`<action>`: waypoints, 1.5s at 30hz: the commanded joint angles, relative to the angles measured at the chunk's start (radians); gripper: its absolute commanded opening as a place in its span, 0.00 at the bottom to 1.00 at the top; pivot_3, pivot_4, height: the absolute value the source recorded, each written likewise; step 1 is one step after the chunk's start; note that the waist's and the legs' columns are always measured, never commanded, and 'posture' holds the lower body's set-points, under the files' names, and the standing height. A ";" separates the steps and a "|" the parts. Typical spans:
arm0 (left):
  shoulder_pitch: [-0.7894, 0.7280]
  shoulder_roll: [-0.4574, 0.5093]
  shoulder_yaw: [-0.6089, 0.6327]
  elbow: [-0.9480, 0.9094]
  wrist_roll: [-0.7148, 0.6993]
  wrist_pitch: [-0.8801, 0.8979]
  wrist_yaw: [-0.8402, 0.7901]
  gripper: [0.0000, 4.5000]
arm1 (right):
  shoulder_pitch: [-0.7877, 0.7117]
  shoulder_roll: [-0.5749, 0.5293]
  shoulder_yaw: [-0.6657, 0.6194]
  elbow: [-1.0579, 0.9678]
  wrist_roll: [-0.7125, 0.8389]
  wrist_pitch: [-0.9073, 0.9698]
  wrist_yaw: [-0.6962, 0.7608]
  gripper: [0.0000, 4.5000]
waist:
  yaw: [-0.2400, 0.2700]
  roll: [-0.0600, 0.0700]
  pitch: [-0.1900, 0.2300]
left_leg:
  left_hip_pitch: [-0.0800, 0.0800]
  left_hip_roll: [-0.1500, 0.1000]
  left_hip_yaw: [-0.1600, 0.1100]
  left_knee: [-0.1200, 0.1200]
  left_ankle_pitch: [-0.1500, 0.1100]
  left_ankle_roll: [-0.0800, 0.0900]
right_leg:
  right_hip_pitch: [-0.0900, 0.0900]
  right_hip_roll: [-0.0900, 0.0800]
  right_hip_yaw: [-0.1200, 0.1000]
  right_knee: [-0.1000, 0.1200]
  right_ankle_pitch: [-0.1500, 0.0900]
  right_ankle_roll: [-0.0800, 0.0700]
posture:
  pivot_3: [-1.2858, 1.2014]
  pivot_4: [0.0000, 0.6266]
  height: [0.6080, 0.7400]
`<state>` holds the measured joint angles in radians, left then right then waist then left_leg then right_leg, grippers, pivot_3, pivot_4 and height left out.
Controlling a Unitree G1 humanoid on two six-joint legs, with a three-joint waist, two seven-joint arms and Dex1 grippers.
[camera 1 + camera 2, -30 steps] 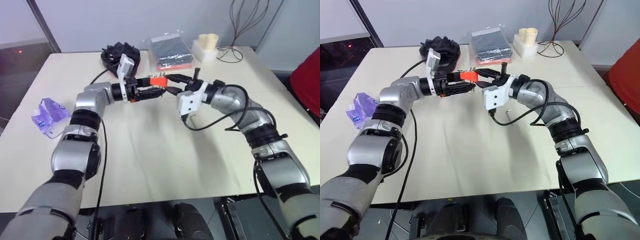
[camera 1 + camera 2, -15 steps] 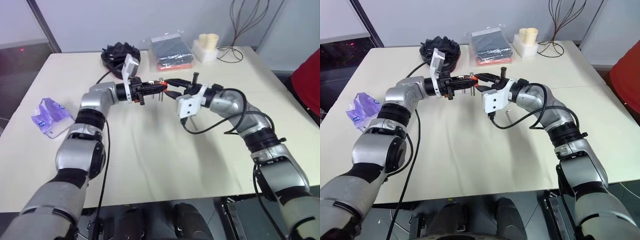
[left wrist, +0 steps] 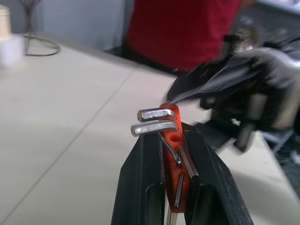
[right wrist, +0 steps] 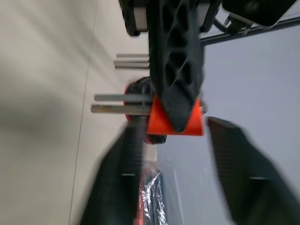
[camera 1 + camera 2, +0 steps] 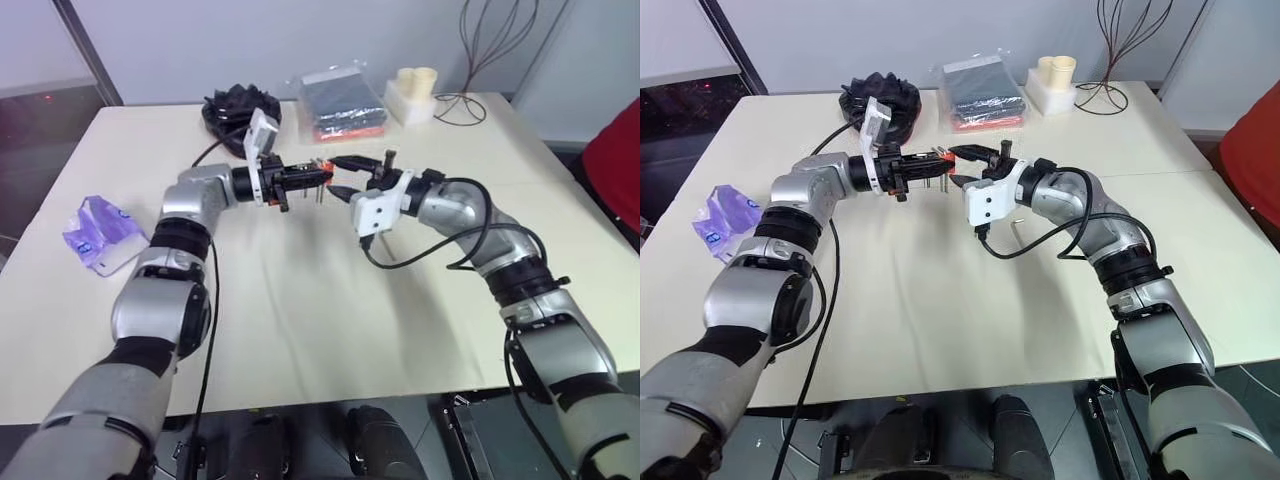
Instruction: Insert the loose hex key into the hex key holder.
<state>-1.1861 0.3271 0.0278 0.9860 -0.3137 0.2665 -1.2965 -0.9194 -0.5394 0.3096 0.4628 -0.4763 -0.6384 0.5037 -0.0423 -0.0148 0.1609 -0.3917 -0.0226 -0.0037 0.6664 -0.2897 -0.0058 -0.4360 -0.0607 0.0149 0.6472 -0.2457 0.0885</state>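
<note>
The left hand (image 3: 172, 154) is clamped on the hex key holder (image 3: 174, 154) above the table (image 5: 330, 320). The right hand (image 5: 967, 163) is partly open, straddling the holder's tip without gripping.

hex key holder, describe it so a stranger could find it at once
Start at the pale table and follow the robot's left arm to its claw, held above the tabletop. The hex key holder is the small orange-red block pinched there, with silvery bent keys sticking out.

The lower part of the orange-red hex key holder (image 3: 174, 159) is hidden between the left gripper's black fingers (image 3: 143, 187), and the right gripper (image 3: 234, 93) beyond is blurred.
</note>
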 commanded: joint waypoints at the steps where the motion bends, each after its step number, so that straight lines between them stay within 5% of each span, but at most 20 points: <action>1: -0.018 0.012 0.022 -0.017 0.003 -0.024 -0.002 0.00 | -0.004 -0.017 -0.017 -0.052 0.015 0.018 0.009 0.90 | 0.000 0.000 0.000 | 0.000 0.000 0.000 0.000 0.000 0.000 | 0.000 0.000 0.000 0.000 0.000 0.000 | 0.52 0.24 1.00; 2: -0.016 0.015 0.022 -0.021 0.004 -0.025 -0.006 0.00 | 0.007 -0.031 -0.022 -0.059 0.015 0.033 0.021 0.99 | 0.001 0.000 0.000 | 0.000 0.000 0.000 0.000 0.000 0.000 | 0.000 0.000 0.000 0.000 0.000 0.000 | 0.52 0.24 1.00; 6: -0.006 0.029 0.015 -0.049 0.012 -0.039 -0.021 0.00 | 0.066 -0.084 -0.050 -0.105 0.062 0.127 0.096 0.99 | 0.005 0.000 0.000 | 0.000 0.000 0.000 0.000 0.000 0.000 | 0.001 0.000 0.000 0.000 0.000 0.000 | 0.52 0.24 1.00; 11: 0.084 0.071 -0.015 -0.248 0.028 -0.097 -0.052 0.00 | 0.200 0.009 -0.290 -0.491 0.555 1.378 0.341 0.99 | 0.004 0.000 0.000 | 0.000 0.002 -0.002 0.001 0.000 0.000 | 0.002 0.000 0.000 0.001 0.000 0.000 | 0.52 0.24 1.00; 17: 0.217 0.074 0.004 -0.493 -0.020 -0.013 0.002 0.00 | 0.219 -0.050 -0.320 -0.672 0.679 1.857 0.335 0.99 | 0.017 0.000 0.000 | 0.000 0.002 -0.003 0.001 -0.001 0.001 | 0.000 -0.002 0.001 0.000 0.000 0.000 | 0.52 0.24 1.00; 24: 0.368 0.069 -0.026 -0.665 -0.029 0.030 0.068 0.00 | 0.216 0.026 -0.290 -0.567 0.677 1.897 0.179 0.99 | 0.029 0.000 0.000 | 0.000 0.001 -0.002 0.001 -0.001 0.001 | 0.000 -0.003 0.001 0.000 0.000 0.000 | 0.52 0.24 1.00; 45: 0.446 0.084 -0.067 -0.639 0.017 -0.068 0.117 0.00 | 0.112 0.169 -0.232 -0.168 0.621 1.694 -0.031 0.99 | 0.023 0.000 0.000 | 0.000 0.000 -0.001 0.001 0.000 0.001 | 0.001 -0.001 0.000 0.000 0.000 0.000 | 0.52 0.24 1.00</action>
<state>-0.7403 0.4102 -0.0608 0.3882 -0.2733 0.2076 -1.1881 -0.7993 -0.3842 0.0625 0.2896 0.1417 1.0491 0.4751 -0.0194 -0.0145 0.1608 -0.3914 -0.0222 -0.0051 0.6675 -0.2902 -0.0050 -0.4351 -0.0621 0.0150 0.6476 -0.2456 0.0885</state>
